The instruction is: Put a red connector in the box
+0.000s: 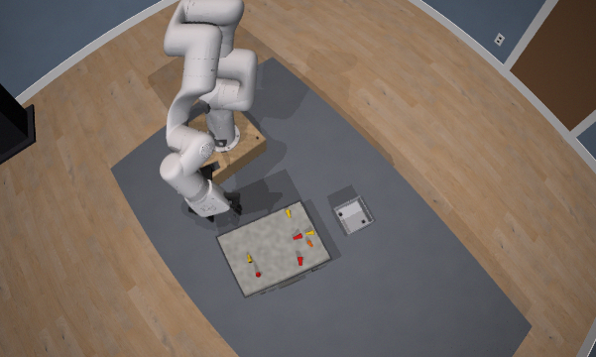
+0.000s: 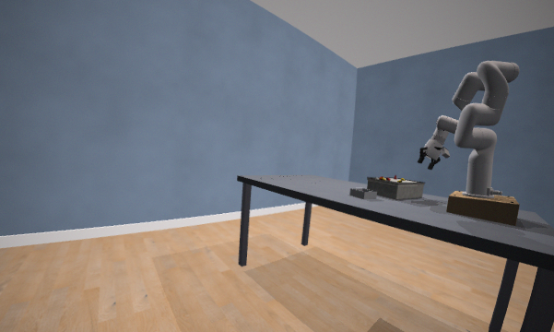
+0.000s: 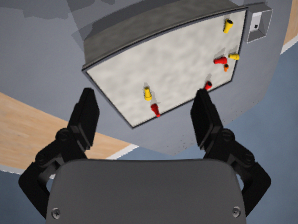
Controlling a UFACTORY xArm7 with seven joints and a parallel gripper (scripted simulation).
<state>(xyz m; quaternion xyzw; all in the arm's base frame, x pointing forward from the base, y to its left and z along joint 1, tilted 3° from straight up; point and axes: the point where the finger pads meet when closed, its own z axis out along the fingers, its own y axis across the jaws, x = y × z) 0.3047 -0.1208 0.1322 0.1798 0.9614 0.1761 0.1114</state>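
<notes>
Grey speckled lid of the rectangular tool case (image 1: pixel 268 245) carries seven loose wire connectors in red, yellow and orange. Three red cone-shaped connectors are present: one near the case's right side (image 1: pixel 298 237), one toward its lower right edge (image 1: pixel 299 260), and one toward the lower left (image 1: pixel 258 274). The first red piece lies close to a yellow connector (image 1: pixel 309 232) and an orange connector (image 1: pixel 309 243); whether they touch cannot be determined. Two further yellow connectors lie apart, one near the upper corner (image 1: pixel 288 213), one just beside the lower-left red piece (image 1: pixel 249 258).

The open square steel junction box (image 1: pixel 368 221) sits on the dark grey table (image 1: pixel 402 297) just beside the case, with no connector inside.

The black two-finger gripper (image 3: pixel 148 115) of the white arm (image 1: pixel 198 89) hangs above the table off the case's upper left corner, fingers fully apart, holding nothing.
</notes>
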